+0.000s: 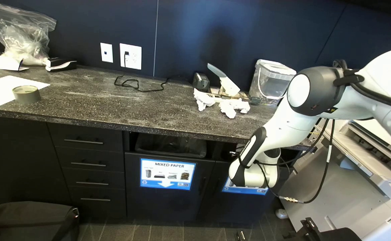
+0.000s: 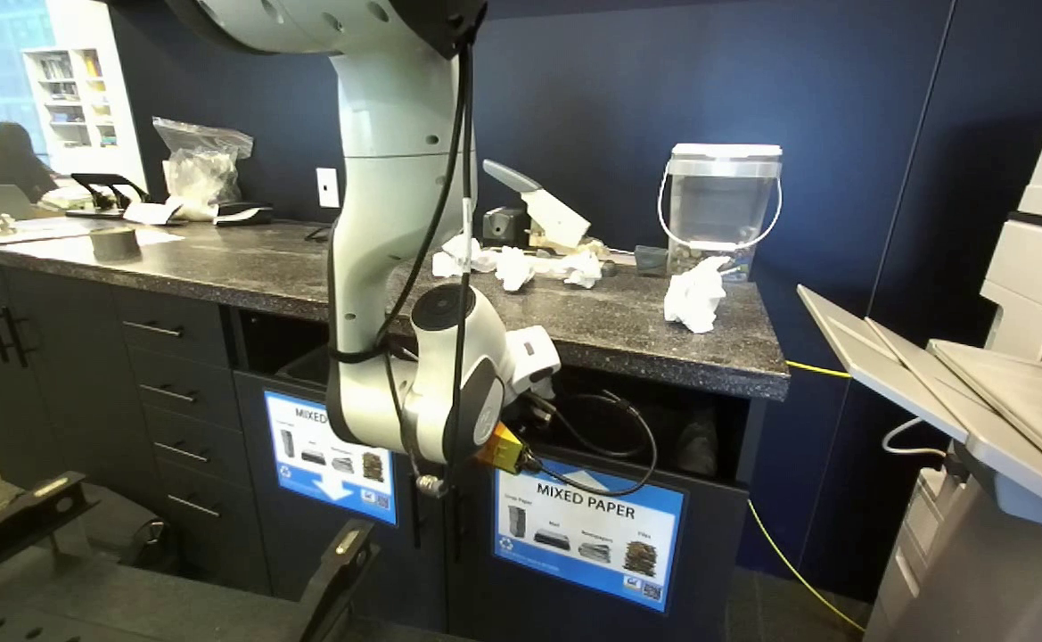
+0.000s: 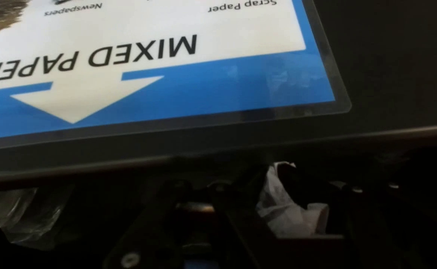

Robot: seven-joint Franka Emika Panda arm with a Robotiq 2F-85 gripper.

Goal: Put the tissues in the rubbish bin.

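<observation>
The rubbish bin (image 2: 708,526) is a dark cabinet compartment with a slot above a blue and white label. It shows in both exterior views (image 1: 238,209). My gripper (image 3: 281,166) reaches into its slot; the arm and slot hide it in both exterior views. In the wrist view its fingers are closed together on a white tissue (image 3: 283,215) in the dark behind the front panel. Several other crumpled white tissues lie on the counter: two clumps in an exterior view (image 1: 234,106), and several, with a larger one (image 2: 695,294) near the counter's right end.
A similar labelled compartment (image 1: 167,197) stands beside the bin. The counter edge (image 2: 663,364) overhangs the slot. On the counter are a translucent bucket (image 2: 721,201), a device with a raised lever (image 1: 228,85) and a tape roll (image 1: 26,95). A printer (image 2: 1033,241) stands to the right.
</observation>
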